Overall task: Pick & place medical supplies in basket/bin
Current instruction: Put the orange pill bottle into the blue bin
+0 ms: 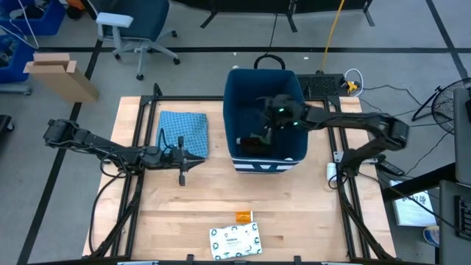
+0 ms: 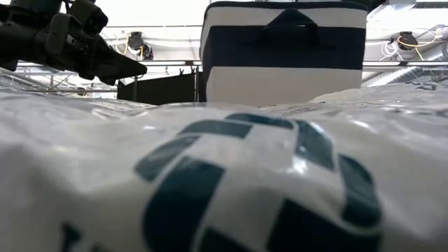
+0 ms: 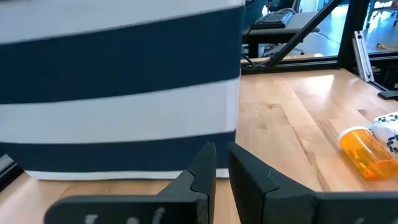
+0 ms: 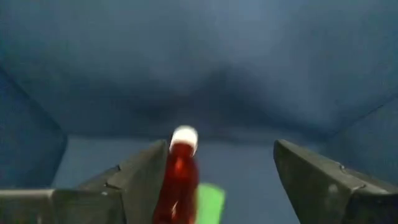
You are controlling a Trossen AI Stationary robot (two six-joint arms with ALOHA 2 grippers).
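The dark-blue bin [image 1: 262, 88] stands at the table's far middle, its white-striped short side [image 3: 118, 93] facing the near edge. My right gripper [image 4: 221, 180] is open and reaches down inside the bin [image 4: 205, 74]. A slim red tube with a white cap [image 4: 179, 177] shows close by one finger, above a green item [image 4: 210, 202]. The left gripper [image 3: 222, 167] is shut and hovers left of the bin, pointing at it [image 1: 199, 158]. An orange bottle [image 1: 243, 216] lies on its side by the white packet with green print [image 1: 235, 241] near the near edge. My right gripper stands open above the red tube [image 4: 177, 186], which shows beside the inner side of one finger [image 4: 140, 177]. Whether that finger touches the tube, I cannot tell.
A light blue patterned cloth [image 1: 184, 132] lies flat left of the bin, just beyond the left gripper. The packet [image 2: 245, 182] fills the low view's foreground. Bare wood lies between the bin and the bottle [image 3: 364, 151]. Metal frame rails run along the table's sides.
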